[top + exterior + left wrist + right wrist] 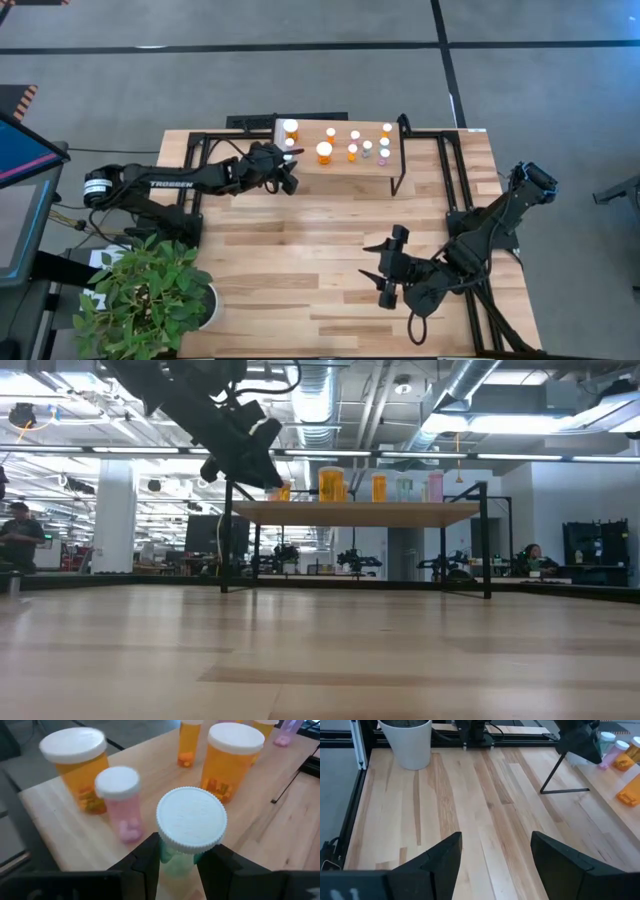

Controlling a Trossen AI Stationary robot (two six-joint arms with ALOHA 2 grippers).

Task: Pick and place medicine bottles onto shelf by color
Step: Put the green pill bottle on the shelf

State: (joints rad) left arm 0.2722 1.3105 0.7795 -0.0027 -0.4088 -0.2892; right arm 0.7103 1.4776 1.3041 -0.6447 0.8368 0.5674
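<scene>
The shelf (345, 165) stands at the table's far side, carrying several medicine bottles: big orange ones (75, 767) (232, 755), small orange ones, pink ones and green or bluish ones. My left gripper (288, 172) is at the shelf's left end, shut on a green bottle with a white cap (191, 820). In the low view this gripper (255, 460) shows just above the shelf top (355, 512). My right gripper (385, 265) hangs open over the bare table at the near right, with nothing between its fingers (435, 865). My left gripper pinches the green bottle's body (176, 864) just under its cap, one finger (145, 865) on each side. The fingers come from the table's left, slanting down. The bottle stands upright over the shelf's left end; the fingers hide its bottom.
A potted plant (150, 295) in a white pot (412, 740) stands at the table's near left corner. Black frame rails (455, 170) run along the table's edges. The shelf's black leg (565, 782) stands on the boards. Bare wood lies between the shelf and my right gripper.
</scene>
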